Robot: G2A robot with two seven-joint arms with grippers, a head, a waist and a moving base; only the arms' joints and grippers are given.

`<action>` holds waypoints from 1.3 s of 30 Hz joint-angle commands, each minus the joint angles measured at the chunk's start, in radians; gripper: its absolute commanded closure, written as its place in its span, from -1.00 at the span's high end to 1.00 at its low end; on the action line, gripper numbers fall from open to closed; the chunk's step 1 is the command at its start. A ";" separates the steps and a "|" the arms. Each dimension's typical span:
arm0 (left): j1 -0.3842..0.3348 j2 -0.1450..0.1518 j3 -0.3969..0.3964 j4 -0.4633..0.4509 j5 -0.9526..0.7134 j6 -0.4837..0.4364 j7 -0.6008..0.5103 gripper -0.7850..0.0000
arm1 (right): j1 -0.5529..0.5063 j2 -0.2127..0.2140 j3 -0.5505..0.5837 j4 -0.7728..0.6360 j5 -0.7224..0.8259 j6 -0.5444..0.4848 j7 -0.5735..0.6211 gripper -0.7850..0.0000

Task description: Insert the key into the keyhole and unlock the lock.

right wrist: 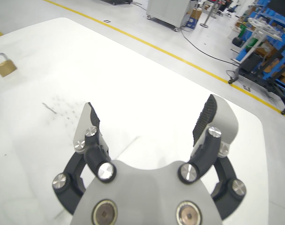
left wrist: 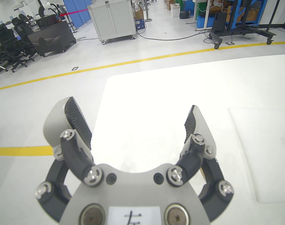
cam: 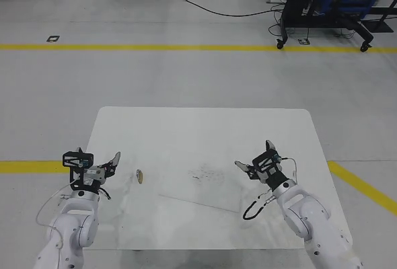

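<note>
L fingers, R fingers spread wide, empty; brass lock on table btwn them, nearer L.

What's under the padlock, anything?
The brass padlock sits directly on the bare white table, and nothing sticks out around its edges. The patch its body covers is hidden, so anything flat beneath it can't be ruled out.

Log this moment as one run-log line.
left pincer open, empty | right pincer open, empty | padlock on table, nearer left pincer, held by neither
</note>
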 commanded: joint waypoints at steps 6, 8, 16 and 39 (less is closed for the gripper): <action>0.000 0.000 0.000 0.000 0.000 0.000 0.000 1.00 | 0.208 -0.022 -0.187 0.147 0.043 -0.261 0.025 1.00; 0.000 0.000 0.000 0.000 0.000 0.000 0.000 1.00 | 0.259 -0.029 -0.227 0.196 0.069 -0.318 0.026 1.00; 0.000 0.000 0.000 0.000 0.000 0.000 0.000 1.00 | 0.415 -0.052 -0.336 0.363 0.157 -0.469 0.183 0.89; 0.000 0.000 0.000 0.000 0.000 0.000 0.000 1.00 | 0.536 -0.085 -0.452 0.468 0.129 -0.394 0.282 -1.00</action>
